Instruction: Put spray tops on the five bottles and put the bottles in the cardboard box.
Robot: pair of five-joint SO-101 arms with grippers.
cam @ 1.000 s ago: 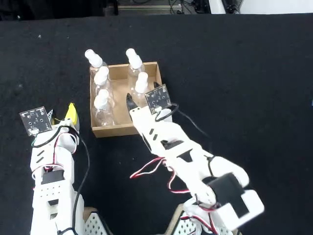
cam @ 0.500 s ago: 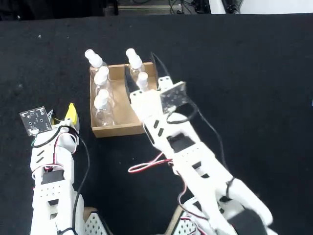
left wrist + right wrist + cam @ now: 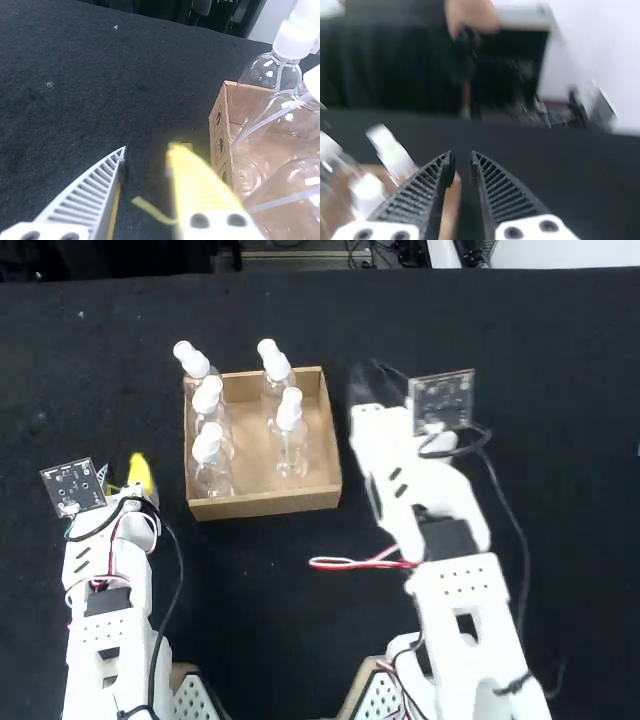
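The cardboard box (image 3: 325,445) sits at mid-table and holds five clear bottles, each with a white spray top. Three stand along its left side (image 3: 207,445) and two on its right side (image 3: 289,420). My right gripper (image 3: 364,383) hovers just right of the box's far right corner, apart from the bottles. Its black fingers (image 3: 432,187) are shut and hold nothing (image 3: 462,155). My left gripper (image 3: 140,468) rests left of the box, open and empty (image 3: 148,148). The box wall (image 3: 220,131) and bottles (image 3: 267,70) lie just beyond its yellow finger (image 3: 197,185).
Black cloth (image 3: 520,350) covers the table, with bare room to the right of the box and behind it. A red and white cable (image 3: 350,563) hangs from the right arm in front of the box.
My right arm has swung from over the box's right side to the table right of the box, leaving the bottle standing there. The left arm has kept still.
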